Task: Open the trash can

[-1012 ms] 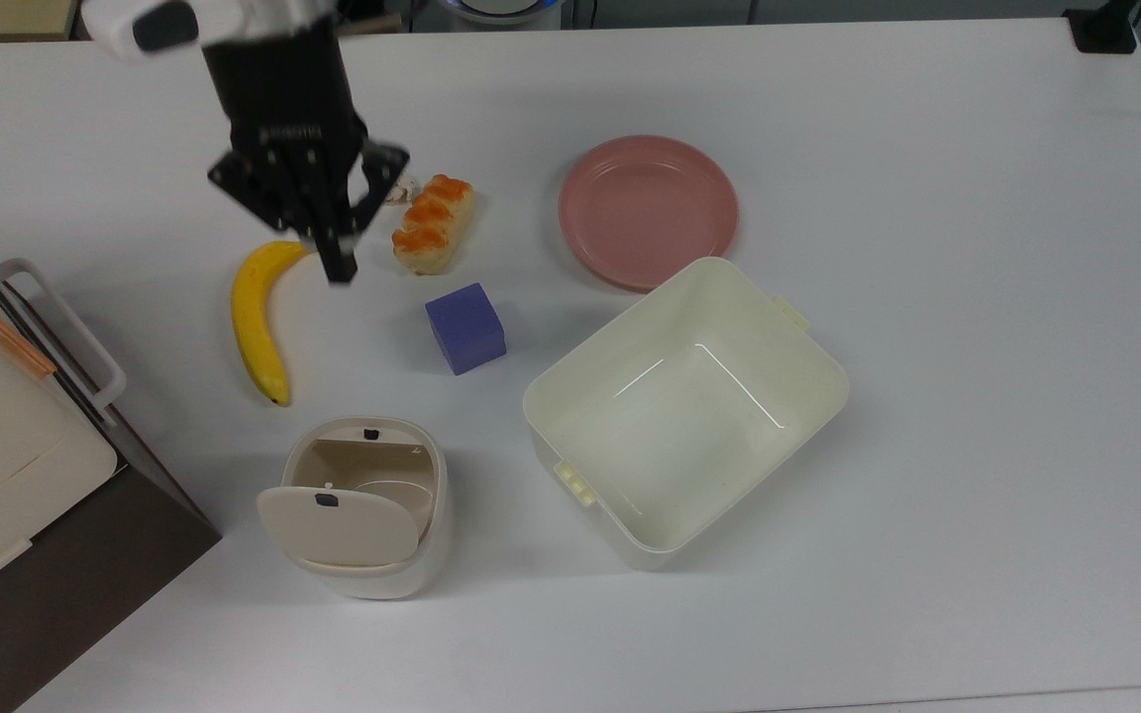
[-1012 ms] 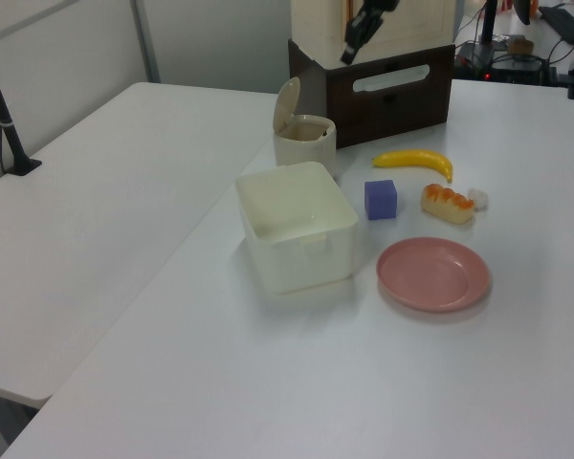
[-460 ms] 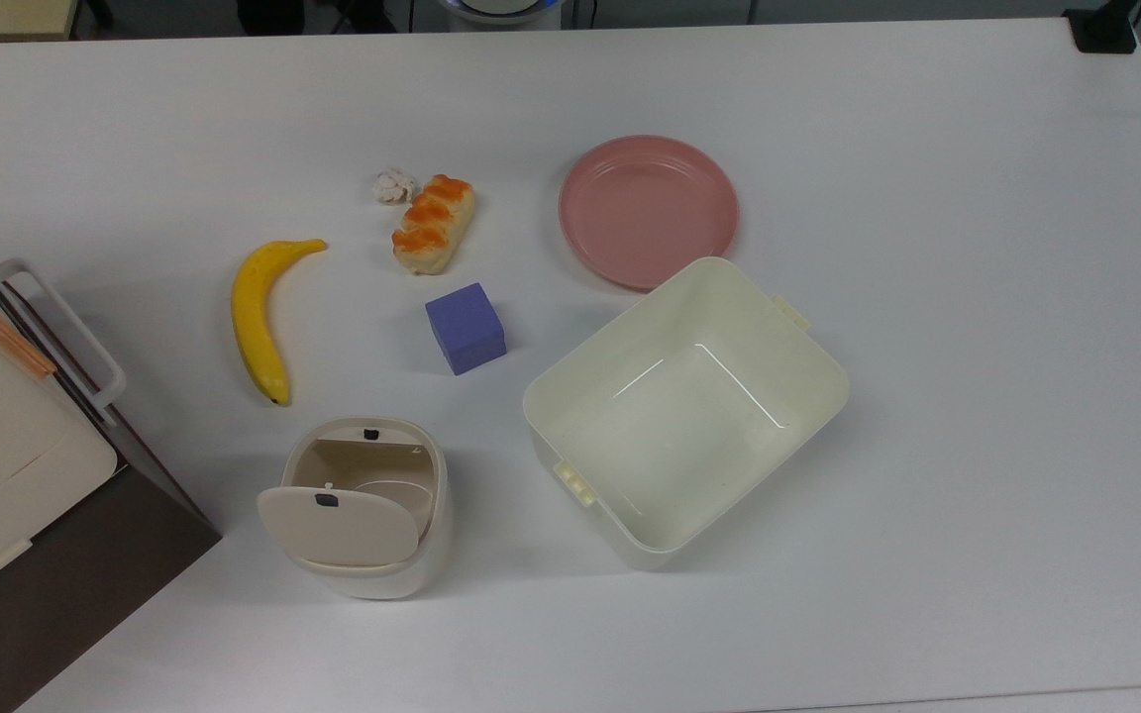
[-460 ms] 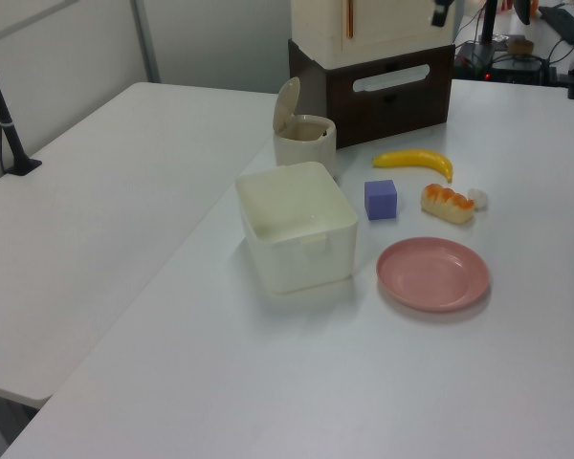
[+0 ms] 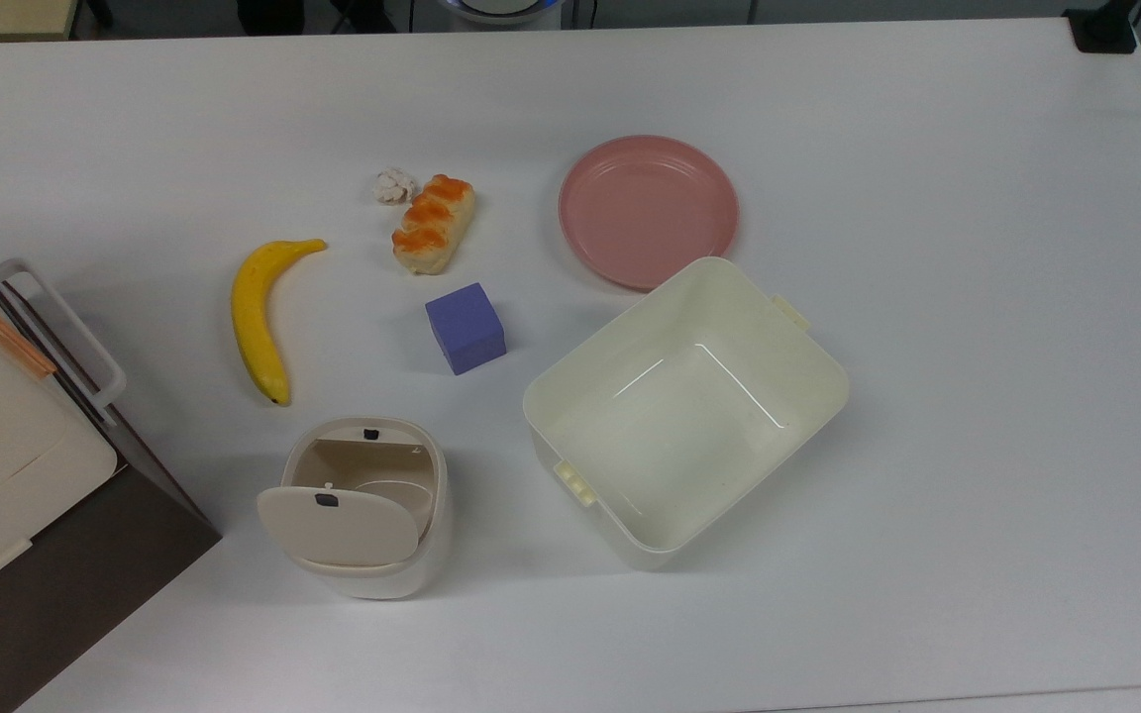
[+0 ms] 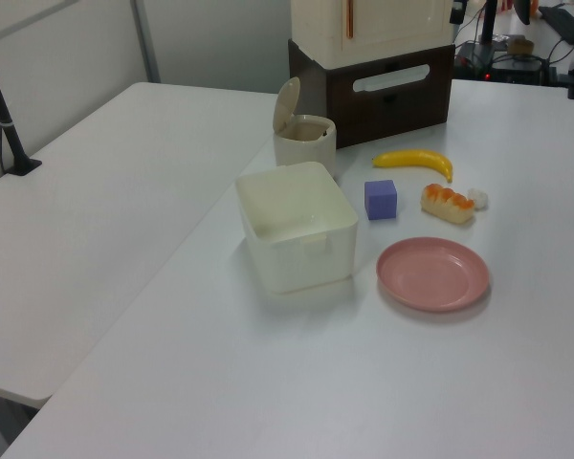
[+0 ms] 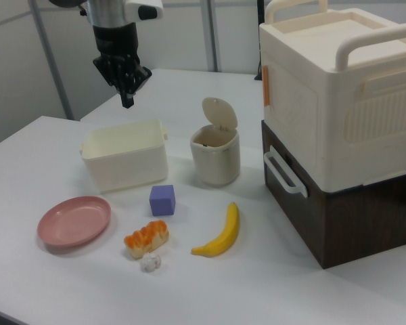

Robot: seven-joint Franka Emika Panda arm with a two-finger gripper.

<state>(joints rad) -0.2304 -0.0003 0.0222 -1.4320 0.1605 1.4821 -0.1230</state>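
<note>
You are looking at a white bench (image 5: 927, 198) carrying, at the top view's left edge, a cream storage box (image 7: 338, 88) stacked on a dark brown cabinet (image 7: 352, 217). The lidless cream tub (image 5: 686, 408) is sitting near the centre, with a pink plate (image 5: 648, 210) just behind it. The trash can (image 5: 364, 505) is standing between the tub and the cabinet, and its lid (image 5: 338, 525) is already tilting upright, exposing the interior. The opening step therefore appears complete. In the right view, the hand (image 7: 126, 100) is hanging high off to the side, well apart from the trash can, fingers pinched together on nothing. No further contact appears necessary; the next move calls only for holding the arm away from the raised lid.
</note>
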